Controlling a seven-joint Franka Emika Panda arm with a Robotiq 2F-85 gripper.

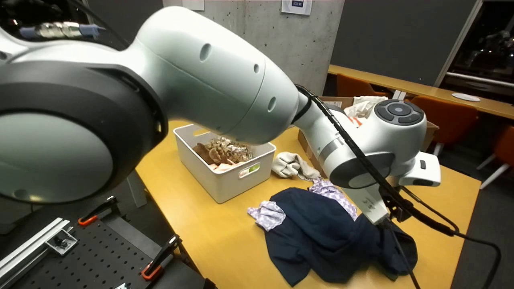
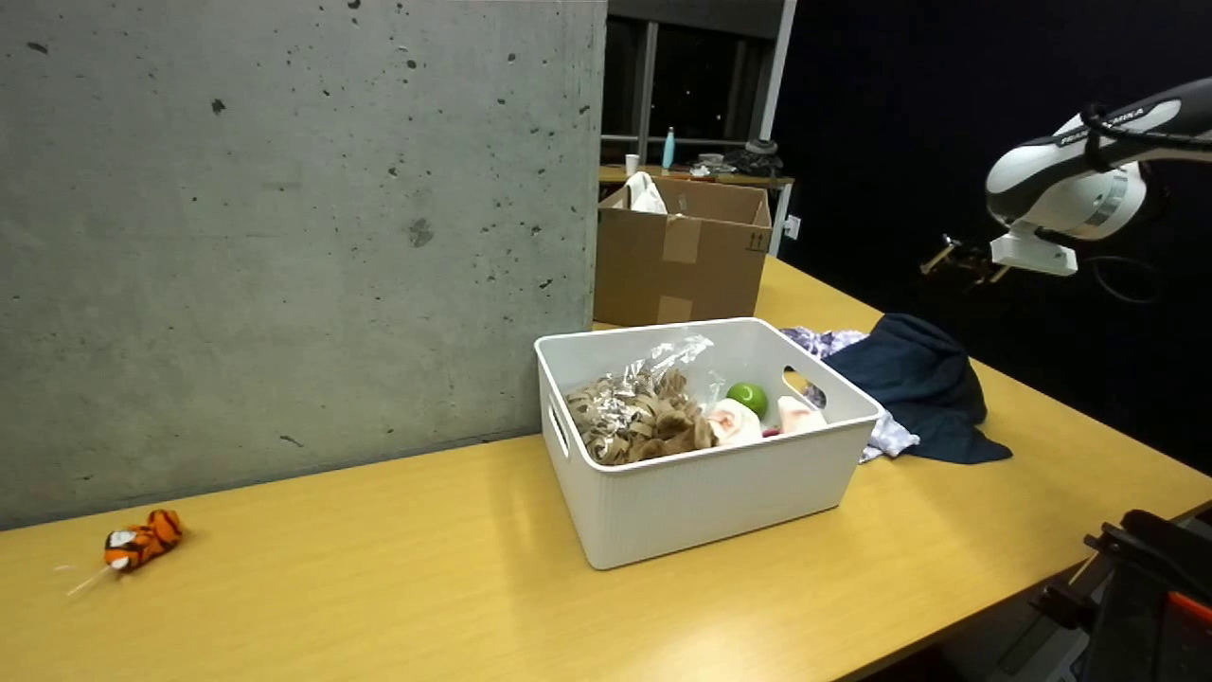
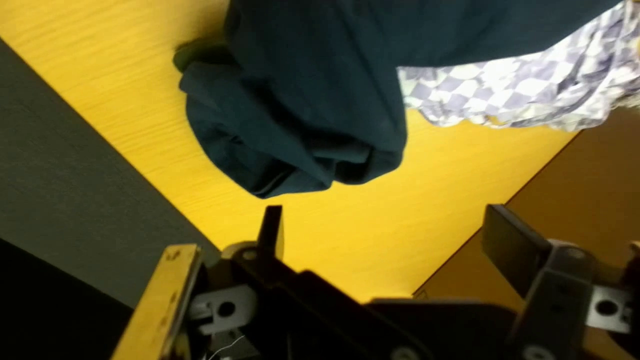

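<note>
In the wrist view, navy cloth (image 3: pixel 325 95) crumpled on the table (image 3: pixel 435 175), below and slightly left of the gripper (image 3: pixel 386 227), its jaws wide apart, holding nothing, purple-checked cloth (image 3: pixel 495 90) below to its right, cardboard box (image 3: pixel 565 172) farther right.

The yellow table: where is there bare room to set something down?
The table is bare between the striped orange item and the grey bin, and from bin to near edge. Crowded past the bin, with navy cloth, purple-checked cloth and cardboard box.
</note>
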